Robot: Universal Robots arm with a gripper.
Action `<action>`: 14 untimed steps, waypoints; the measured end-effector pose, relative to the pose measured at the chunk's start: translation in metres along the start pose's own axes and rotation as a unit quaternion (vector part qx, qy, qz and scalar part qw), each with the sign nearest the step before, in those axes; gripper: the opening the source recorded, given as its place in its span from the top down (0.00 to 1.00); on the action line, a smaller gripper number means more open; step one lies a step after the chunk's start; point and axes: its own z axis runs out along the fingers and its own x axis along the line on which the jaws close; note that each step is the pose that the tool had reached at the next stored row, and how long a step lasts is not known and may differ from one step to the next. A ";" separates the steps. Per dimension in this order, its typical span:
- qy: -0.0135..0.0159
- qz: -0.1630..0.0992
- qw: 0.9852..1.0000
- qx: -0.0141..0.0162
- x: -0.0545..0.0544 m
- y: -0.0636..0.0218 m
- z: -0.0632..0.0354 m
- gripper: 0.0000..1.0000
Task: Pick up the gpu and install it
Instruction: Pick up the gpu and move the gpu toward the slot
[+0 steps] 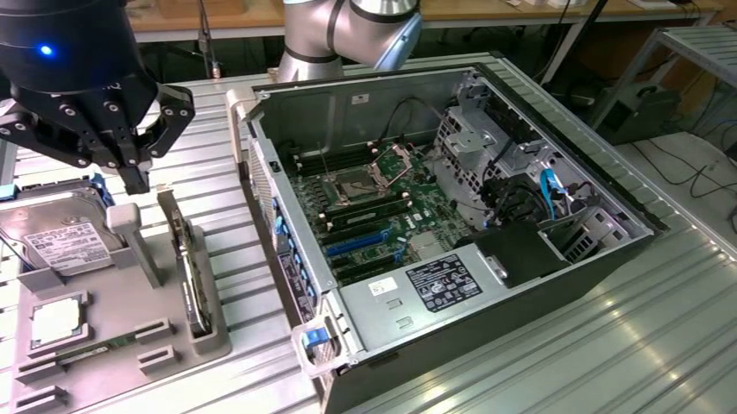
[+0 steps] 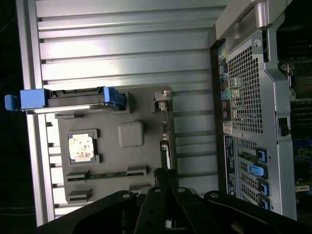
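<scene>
Over the grey parts tray (image 1: 127, 302), my claw (image 1: 136, 177) hangs clenched, empty; I'd line it squarely along the upright gpu (image 1: 190, 276).

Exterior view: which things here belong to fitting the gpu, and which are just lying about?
For the job: gpu, upright in the grey holder; gripper, shut, nearby; open computer case.
Lying about: hard drive, processor chip, memory stick.
</scene>
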 end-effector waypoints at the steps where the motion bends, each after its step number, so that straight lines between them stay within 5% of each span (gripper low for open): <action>1: 0.000 0.000 1.000 0.000 0.000 0.0000 0.0000 0.89; 6: 0.000 0.000 1.000 0.000 0.000 0.0000 0.0000 0.89; 10: 0.000 0.000 1.000 0.000 0.000 0.0000 0.0000 0.64; 14: 0.000 0.000 1.000 0.000 0.000 0.0000 0.0000 0.52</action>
